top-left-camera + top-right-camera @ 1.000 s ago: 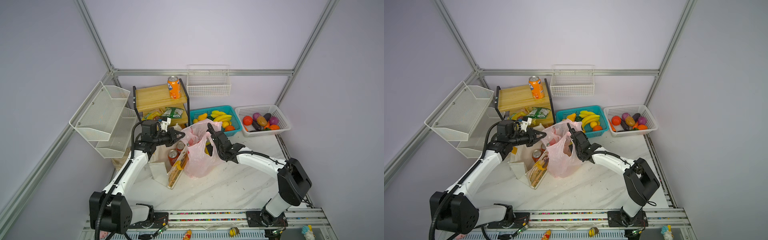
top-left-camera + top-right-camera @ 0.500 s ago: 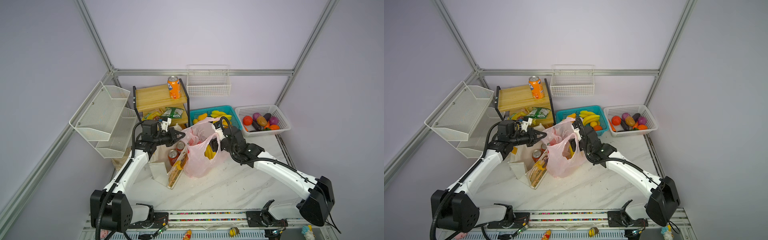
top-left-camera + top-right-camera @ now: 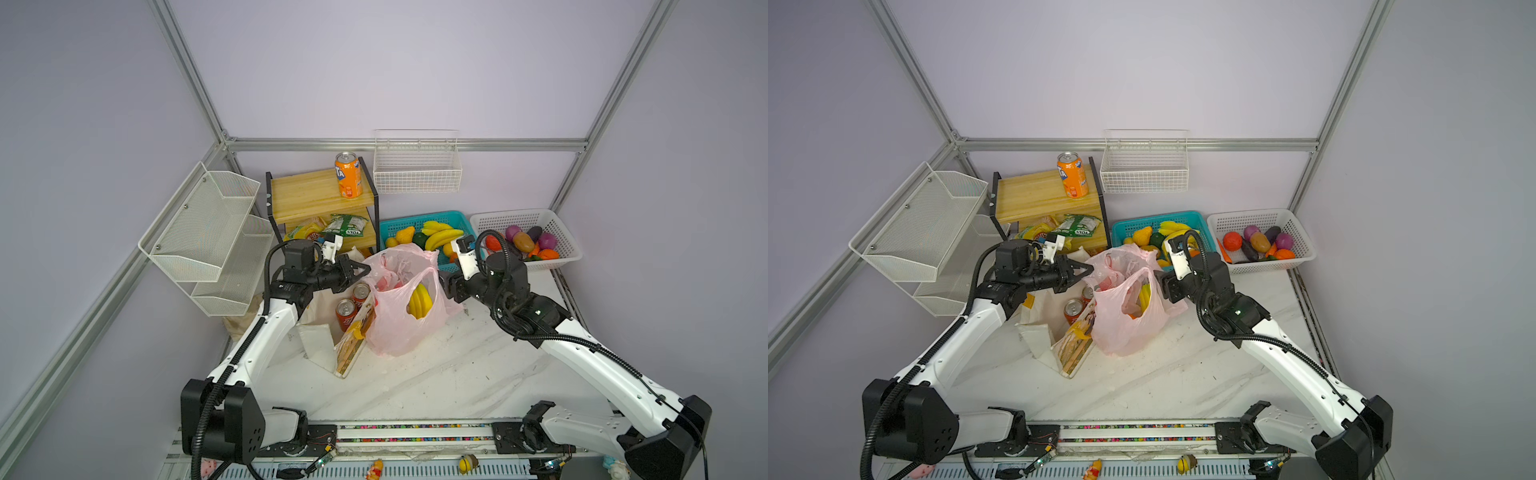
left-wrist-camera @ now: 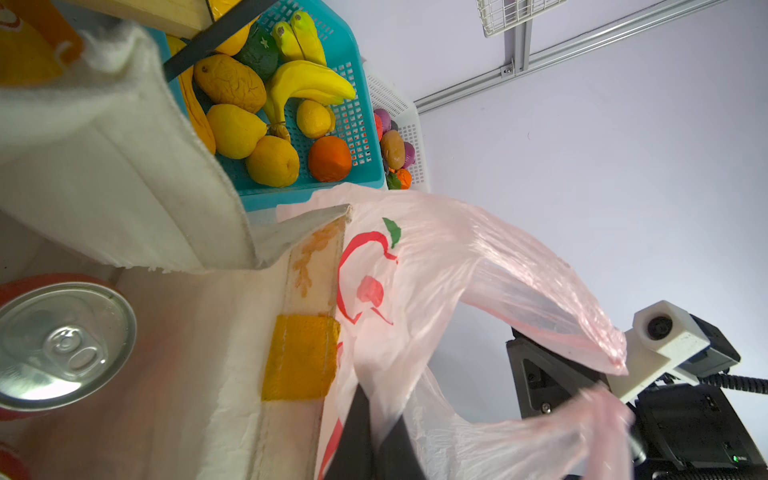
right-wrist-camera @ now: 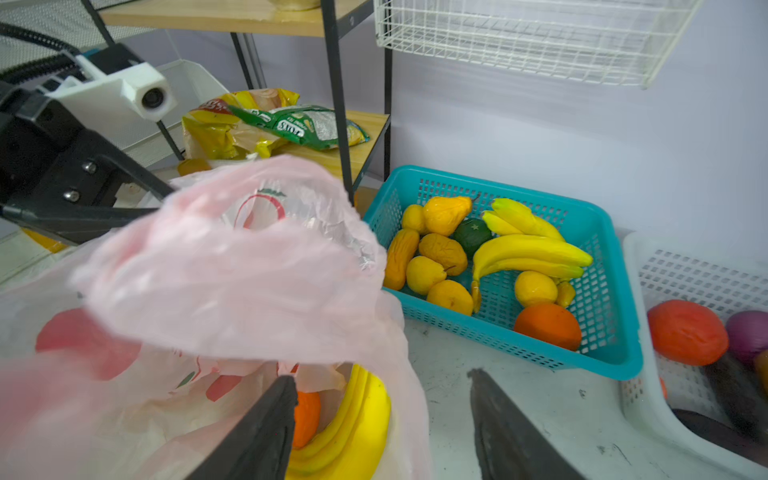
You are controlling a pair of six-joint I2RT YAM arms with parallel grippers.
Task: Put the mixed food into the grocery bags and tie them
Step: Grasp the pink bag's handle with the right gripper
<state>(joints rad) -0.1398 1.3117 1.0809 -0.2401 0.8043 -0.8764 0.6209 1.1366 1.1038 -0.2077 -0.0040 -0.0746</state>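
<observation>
The pink grocery bag (image 3: pixel 399 332) (image 3: pixel 1125 332) stands mid-table with yellow bananas (image 3: pixel 419 301) (image 5: pixel 353 432) and an orange fruit (image 5: pixel 306 415) inside. Beside it the white tote (image 3: pixel 316 336) (image 4: pixel 104 166) holds two red cola cans (image 3: pixel 345 311) (image 3: pixel 1073 311) (image 4: pixel 62 340). My left gripper (image 3: pixel 365 268) (image 4: pixel 376 419) is shut on the pink bag's left rim. My right gripper (image 3: pixel 444 286) (image 5: pixel 382 376) is open at the bag's right side. One finger sits at the bag's mouth and the other over bare table.
A teal basket (image 3: pixel 457 218) of fruit and a white basket (image 3: pixel 557 232) of vegetables stand behind. The wooden shelf (image 3: pixel 307 195) carries an orange soda can (image 3: pixel 348 174) and snack packets (image 3: pixel 345 226). Wire racks (image 3: pixel 208 232) hang on the left. A tan bag (image 3: pixel 239 326) lies beneath them.
My right arm's elbow has swung out to the right. Its gripper has drawn back to the bag's right side and its jaws have widened. The left arm has stayed put.
</observation>
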